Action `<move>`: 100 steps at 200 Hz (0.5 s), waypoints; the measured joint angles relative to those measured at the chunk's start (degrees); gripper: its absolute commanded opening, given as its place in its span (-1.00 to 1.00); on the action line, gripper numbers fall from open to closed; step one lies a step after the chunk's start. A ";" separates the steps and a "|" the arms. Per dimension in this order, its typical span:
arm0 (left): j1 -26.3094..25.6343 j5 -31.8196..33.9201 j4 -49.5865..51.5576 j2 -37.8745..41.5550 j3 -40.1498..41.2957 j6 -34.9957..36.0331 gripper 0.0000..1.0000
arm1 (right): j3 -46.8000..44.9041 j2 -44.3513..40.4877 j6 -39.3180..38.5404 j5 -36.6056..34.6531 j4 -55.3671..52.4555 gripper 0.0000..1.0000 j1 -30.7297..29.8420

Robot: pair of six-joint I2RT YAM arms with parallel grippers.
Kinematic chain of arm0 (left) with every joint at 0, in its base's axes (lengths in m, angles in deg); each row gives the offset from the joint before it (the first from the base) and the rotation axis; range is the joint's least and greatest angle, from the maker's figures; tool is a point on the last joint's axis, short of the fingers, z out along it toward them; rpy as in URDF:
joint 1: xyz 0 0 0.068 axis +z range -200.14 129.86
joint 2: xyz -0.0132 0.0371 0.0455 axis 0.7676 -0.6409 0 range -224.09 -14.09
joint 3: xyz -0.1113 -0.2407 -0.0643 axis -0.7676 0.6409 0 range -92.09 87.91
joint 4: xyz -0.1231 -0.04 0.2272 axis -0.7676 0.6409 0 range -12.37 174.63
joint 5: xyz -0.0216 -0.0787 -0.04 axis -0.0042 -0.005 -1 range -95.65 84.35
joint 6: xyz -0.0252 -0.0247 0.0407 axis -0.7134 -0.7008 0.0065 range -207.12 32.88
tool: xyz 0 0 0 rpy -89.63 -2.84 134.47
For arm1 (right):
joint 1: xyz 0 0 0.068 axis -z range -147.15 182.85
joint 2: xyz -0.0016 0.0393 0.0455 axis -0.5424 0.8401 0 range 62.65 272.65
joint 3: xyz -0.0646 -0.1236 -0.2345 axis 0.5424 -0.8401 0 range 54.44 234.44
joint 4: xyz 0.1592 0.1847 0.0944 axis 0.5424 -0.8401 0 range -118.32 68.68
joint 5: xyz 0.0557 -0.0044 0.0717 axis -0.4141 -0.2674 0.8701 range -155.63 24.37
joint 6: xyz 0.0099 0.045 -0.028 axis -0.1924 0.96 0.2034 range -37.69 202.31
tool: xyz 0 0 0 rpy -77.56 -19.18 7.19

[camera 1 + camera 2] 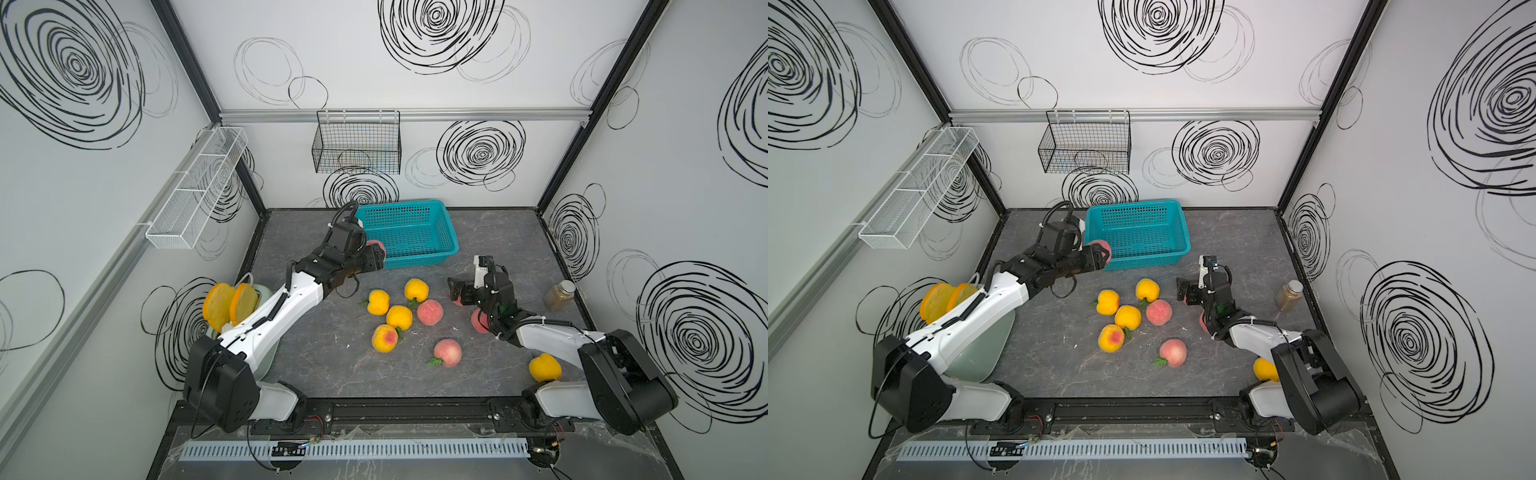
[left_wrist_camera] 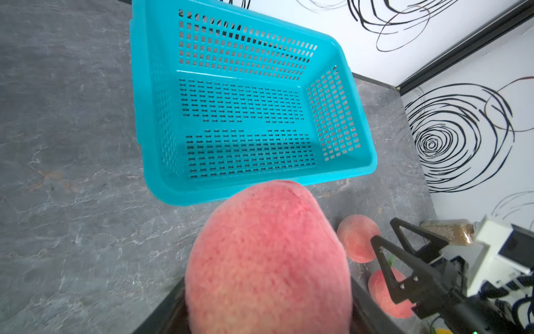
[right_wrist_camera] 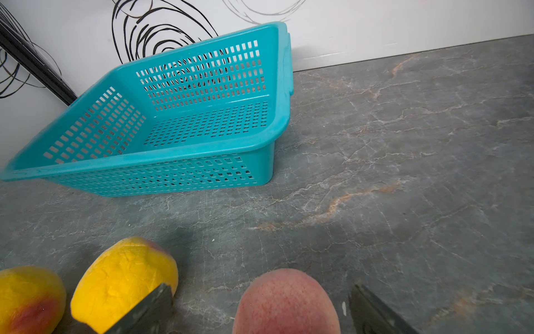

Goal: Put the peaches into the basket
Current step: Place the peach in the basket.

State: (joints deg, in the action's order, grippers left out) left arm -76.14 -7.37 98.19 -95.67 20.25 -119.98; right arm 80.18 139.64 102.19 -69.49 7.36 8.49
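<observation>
Gripping a pink peach (image 2: 268, 260) in the left hand (image 1: 376, 255), holding it raised off the tabletop (image 1: 316, 357), right at the near left corner of the teal basket (image 1: 419, 259); hard telling whether over the rim or just short of it. Sitting toward the back of the tabletop near the rear wall, turned a little askew, perforated floor facing up.

Spreading the right hand (image 1: 459, 293) wide open near the middle right of the tabletop, framing a second pink peach (image 3: 286, 303) in the right wrist view, leaving a gap on either side.

Lying loose between the two arms in both top views: three yellow peaches (image 1: 399, 317) bunching close to a blushed yellow peach (image 1: 384, 338), with two more pink peaches (image 1: 430, 311) lying beside and in front of them. Peeking out from under the right arm, a half-hidden pink peach (image 1: 480, 322); resting by that arm's base, a lone yellow peach (image 1: 544, 368).
</observation>
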 measured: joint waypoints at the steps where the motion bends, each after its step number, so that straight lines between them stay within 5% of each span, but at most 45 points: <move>1: 0.02 -0.02 -0.17 -0.22 0.00 -0.04 0.03 | 0.00 0.00 -0.02 -0.02 0.00 0.99 0.00; 56: 0.02 -0.76 -5.68 -15.98 -7.23 -1.49 0.05 | 0.09 0.07 0.04 0.42 0.00 0.99 -0.17; 100: 0.33 3.48 -1.51 -30.47 -27.32 2.19 0.08 | 0.11 0.07 0.04 0.50 0.02 0.99 -0.22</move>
State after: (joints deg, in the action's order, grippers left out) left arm -75.81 -3.89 96.68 -126.14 -7.07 -117.80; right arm 80.29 139.71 102.23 -68.98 7.39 8.27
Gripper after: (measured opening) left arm 0.682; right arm 0.993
